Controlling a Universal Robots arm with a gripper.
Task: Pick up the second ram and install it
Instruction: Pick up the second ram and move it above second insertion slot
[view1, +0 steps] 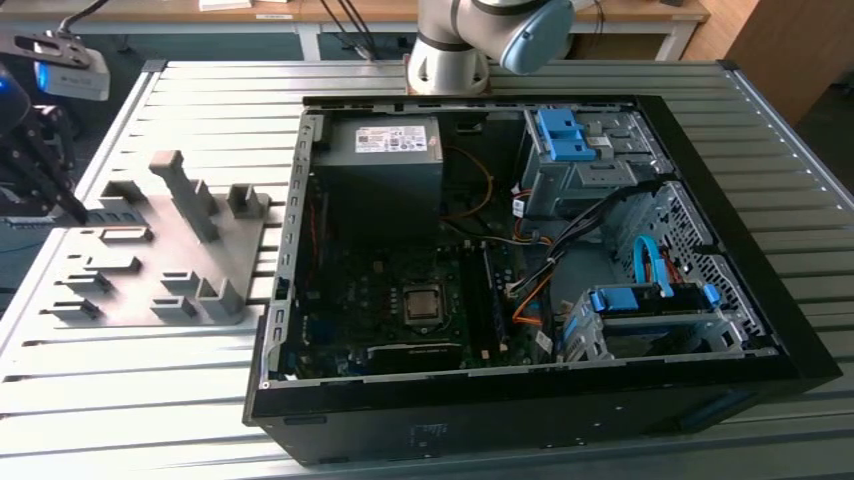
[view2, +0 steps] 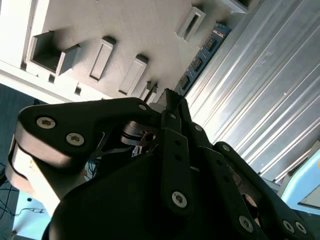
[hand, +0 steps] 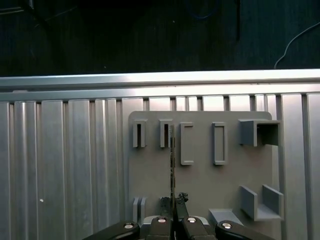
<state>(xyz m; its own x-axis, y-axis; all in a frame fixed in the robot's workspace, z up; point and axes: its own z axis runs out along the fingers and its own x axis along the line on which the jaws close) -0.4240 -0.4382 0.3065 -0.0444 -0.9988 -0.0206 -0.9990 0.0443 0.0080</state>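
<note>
- Exterior view: open computer case (view1: 534, 425) on the slatted table (view1: 134, 400); grey holder block (view1: 140, 275) beside it, on the exterior view's left.
- Second wrist view: second ram (view2: 202, 52) shows its chip face, long axis running crosswise to the end effector (view2: 172, 98).
- First wrist view: ram edge-on, a thin dark line over the block's slots; end effector jaws pinched nearly together around its middle.

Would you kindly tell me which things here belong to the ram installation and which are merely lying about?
Job in hand: second ram, gripped by the end effector; open computer case with its motherboard.
Lying about: grey holder block, power supply, blue drive bay, slatted table.
</note>
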